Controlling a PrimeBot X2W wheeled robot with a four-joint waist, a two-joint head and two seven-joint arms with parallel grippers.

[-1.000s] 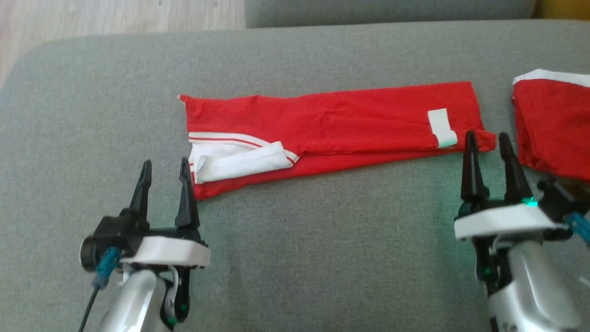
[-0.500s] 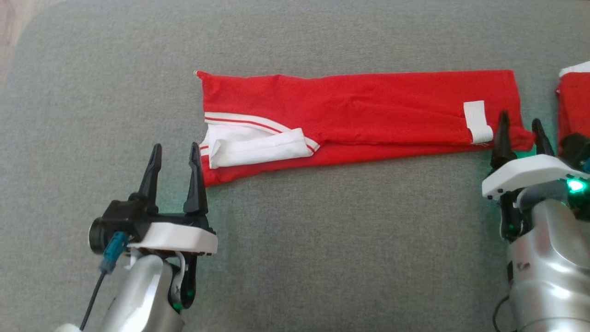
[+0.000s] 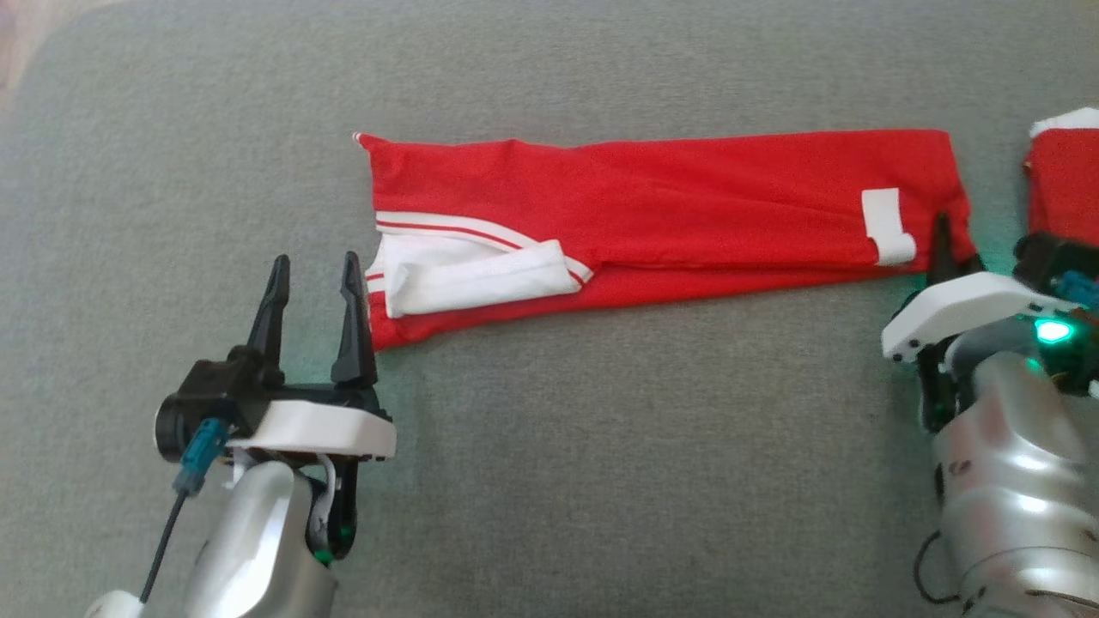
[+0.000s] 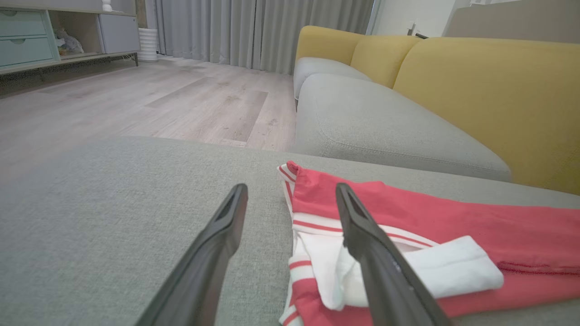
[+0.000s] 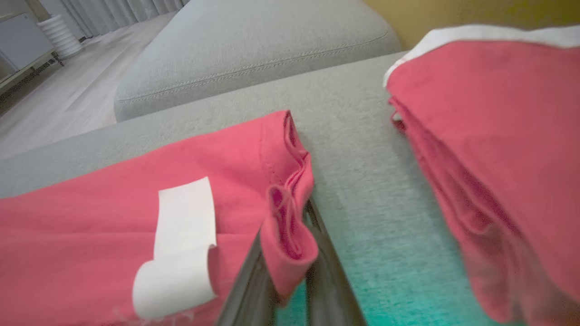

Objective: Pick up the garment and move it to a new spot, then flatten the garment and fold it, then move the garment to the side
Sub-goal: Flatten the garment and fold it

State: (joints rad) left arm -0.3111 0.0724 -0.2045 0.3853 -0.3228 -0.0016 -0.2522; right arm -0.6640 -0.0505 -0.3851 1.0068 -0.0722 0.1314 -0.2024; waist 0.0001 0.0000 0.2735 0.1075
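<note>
Long folded red cloth garment with white collar (image 3: 652, 215) lay flat, grey fabric sofa cushion (image 3: 549, 481) beneath it. Right gripper (image 3: 951, 249) clamped on garment's hem-end near corner. Left gripper (image 3: 313, 275) gaped empty just beside collar-end near corner — best to pinch that corner too, then lift both ends level.

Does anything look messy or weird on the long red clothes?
Yes. One corner of the red garment is wadded up in the shut right end effector, the white label beside it curls at one end, and the white trim at the left end lies rumpled.
</note>
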